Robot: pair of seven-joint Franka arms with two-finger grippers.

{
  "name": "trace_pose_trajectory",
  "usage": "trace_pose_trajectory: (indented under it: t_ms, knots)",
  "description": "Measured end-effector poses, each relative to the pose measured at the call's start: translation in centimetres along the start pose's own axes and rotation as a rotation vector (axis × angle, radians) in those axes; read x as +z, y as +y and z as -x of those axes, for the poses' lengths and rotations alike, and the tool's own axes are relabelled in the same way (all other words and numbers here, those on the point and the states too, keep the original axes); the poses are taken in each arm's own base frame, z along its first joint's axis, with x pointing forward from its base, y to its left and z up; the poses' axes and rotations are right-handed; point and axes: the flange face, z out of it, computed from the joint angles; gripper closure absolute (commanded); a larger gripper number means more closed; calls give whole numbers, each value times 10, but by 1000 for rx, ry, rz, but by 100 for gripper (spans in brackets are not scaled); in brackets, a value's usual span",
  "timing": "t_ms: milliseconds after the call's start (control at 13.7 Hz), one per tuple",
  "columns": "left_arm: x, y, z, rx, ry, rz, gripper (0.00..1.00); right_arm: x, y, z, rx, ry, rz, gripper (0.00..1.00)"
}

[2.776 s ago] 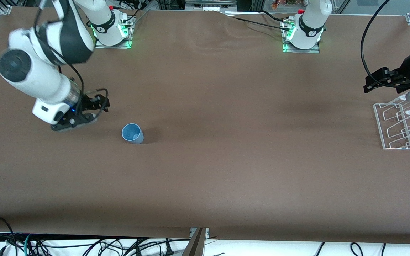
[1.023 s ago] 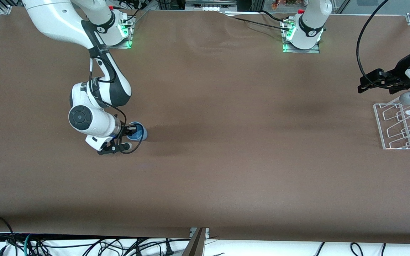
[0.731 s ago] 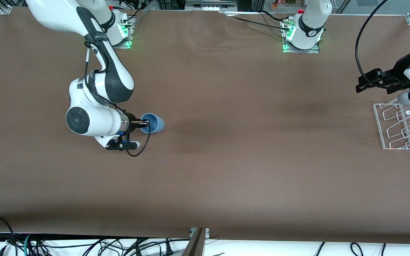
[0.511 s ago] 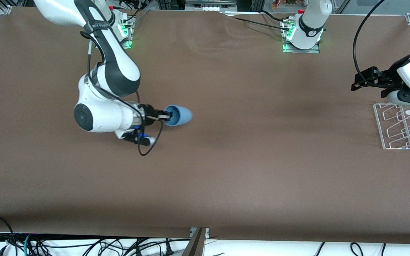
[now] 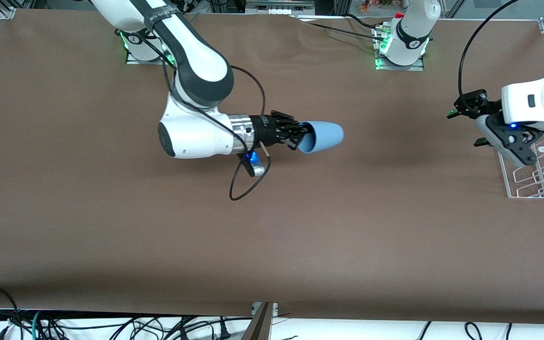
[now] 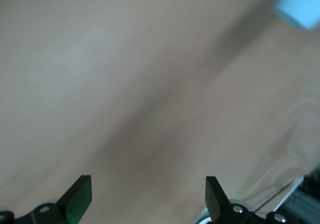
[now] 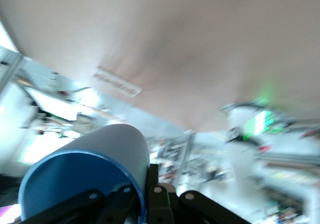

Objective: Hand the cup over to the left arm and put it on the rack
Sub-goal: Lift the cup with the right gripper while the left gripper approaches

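The cup (image 5: pixel 325 136) we see pinched at its rim by the right gripper (image 5: pixel 295 135) above mid-table, while the left gripper (image 5: pixel 465 105), fingers spread, hovers beside the rack (image 5: pixel 524 182).

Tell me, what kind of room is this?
Probably a robotics lab: two robot arms bolted to a brown-covered table, the right gripper holding a blue cup in the air, loose cables along the table edge.
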Motion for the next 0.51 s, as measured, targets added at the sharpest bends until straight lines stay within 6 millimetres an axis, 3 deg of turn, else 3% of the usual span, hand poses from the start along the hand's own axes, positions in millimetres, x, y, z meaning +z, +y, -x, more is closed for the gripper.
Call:
trace_pose_trajectory:
  t_ms: [219,365,511]
  knots:
    - [19,-3,-7,234,23,71,0,27,-4,22,138,8,-125,100]
    - [23,6,-16,334,58,104,0,41,-4,33,229,-22,-189,100]
    - [24,21,-27,403,93,132,0,42,-7,34,286,-55,-225,100]
